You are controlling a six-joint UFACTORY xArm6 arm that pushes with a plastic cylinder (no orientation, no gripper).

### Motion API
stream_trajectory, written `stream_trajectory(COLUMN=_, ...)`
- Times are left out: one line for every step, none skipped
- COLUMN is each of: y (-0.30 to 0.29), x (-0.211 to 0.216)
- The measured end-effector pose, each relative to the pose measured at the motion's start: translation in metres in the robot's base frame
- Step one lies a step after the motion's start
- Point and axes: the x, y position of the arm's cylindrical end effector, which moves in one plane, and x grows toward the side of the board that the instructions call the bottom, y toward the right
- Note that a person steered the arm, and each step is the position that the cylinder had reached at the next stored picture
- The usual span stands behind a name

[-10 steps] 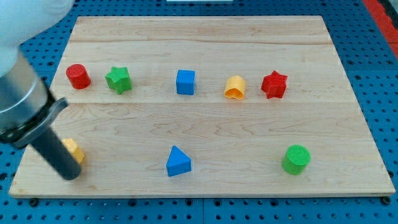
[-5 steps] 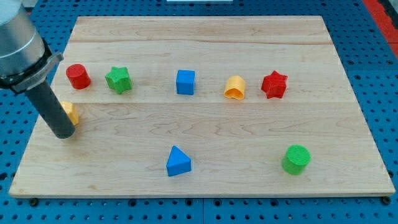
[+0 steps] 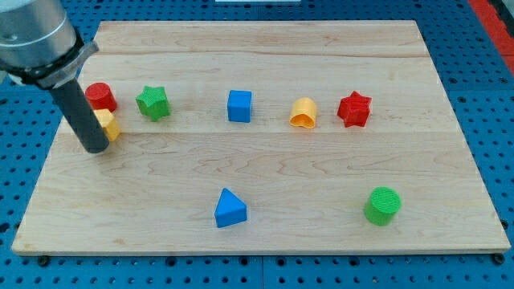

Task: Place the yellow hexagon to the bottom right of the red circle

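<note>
The red circle (image 3: 99,95) lies at the view's left, in the upper row of blocks. The yellow hexagon (image 3: 108,124) sits just below it and slightly right, close to or touching it; the rod hides its left part. My tip (image 3: 94,147) rests on the board against the hexagon's lower left side. The rod rises from there toward the view's top left.
A green star (image 3: 152,103), a blue cube (image 3: 239,106), a yellow arch-shaped block (image 3: 303,113) and a red star (image 3: 354,109) stand in a row to the right. A blue triangle (image 3: 230,208) and a green cylinder (image 3: 382,205) lie near the wooden board's (image 3: 265,48) bottom edge.
My tip has moved toward the view's top, pushing the yellow hexagon up from the board's lower left corner to just below the red circle.
</note>
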Motion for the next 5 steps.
stream_trajectory(y=0.0, x=0.004)
stream_trajectory(y=-0.007, x=0.006)
stream_trajectory(y=-0.007, x=-0.021)
stream_trajectory(y=-0.007, x=-0.042)
stream_trajectory(y=-0.007, x=-0.048)
